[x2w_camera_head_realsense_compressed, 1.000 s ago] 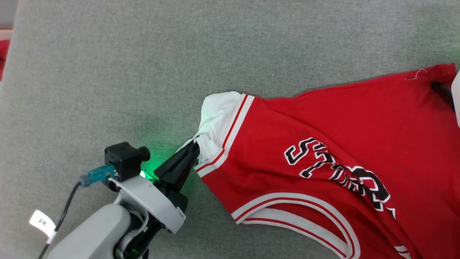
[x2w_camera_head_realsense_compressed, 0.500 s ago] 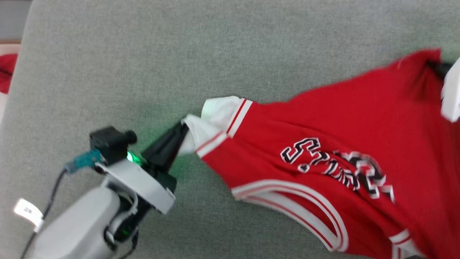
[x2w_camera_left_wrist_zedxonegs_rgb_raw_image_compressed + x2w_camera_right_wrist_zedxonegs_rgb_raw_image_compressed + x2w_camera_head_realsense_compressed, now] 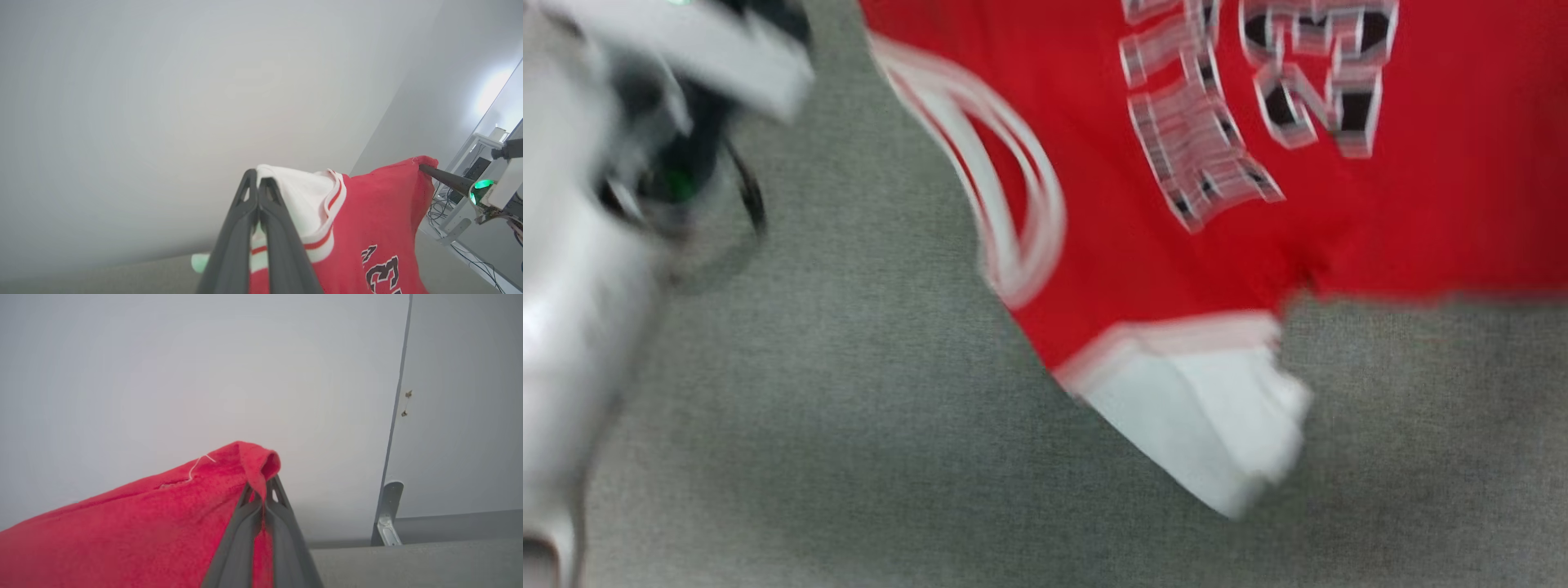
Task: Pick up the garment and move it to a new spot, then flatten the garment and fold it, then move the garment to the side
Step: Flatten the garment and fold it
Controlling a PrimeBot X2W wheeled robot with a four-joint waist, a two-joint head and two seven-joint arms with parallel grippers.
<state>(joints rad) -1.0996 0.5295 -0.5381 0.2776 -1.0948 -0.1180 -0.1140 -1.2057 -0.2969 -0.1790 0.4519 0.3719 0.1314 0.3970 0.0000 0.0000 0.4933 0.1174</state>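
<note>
1. Hung well above the surface [image 3: 809,408], slung between two grips: the garment [image 3: 1176,245], red front and lettering toward the head camera. Lowest and nearest the surface, one white corner; touching it or not, impossible to tell through the blur.
2. Pinched tight on a white side-panel corner, high over the surface: the left gripper [image 3: 258,179], fingers pressed together with cloth between them.
3. Clamped likewise on a red hem corner, at much the same height over the surface: the right gripper [image 3: 263,490], no gap between its fingers, a loose white thread [image 3: 200,463] just beside the bite.
4. Likely trouble first: a corner slipping free. Cause: both bites sit at the very edge of thin cloth, and the smeared head view suggests a quick swing, so a jerk could tug it out.
5. Next: a bunched or doubled-under landing on the surface. Cause: the dangling white corner meeting the surface first and dragging while the rest comes down over it.
6. Writing: black, white-outlined lettering [image 3: 1201,139] only, smeared in the head view and cut off in the left wrist view, so not readable. No legible brand or label anywhere.
</note>
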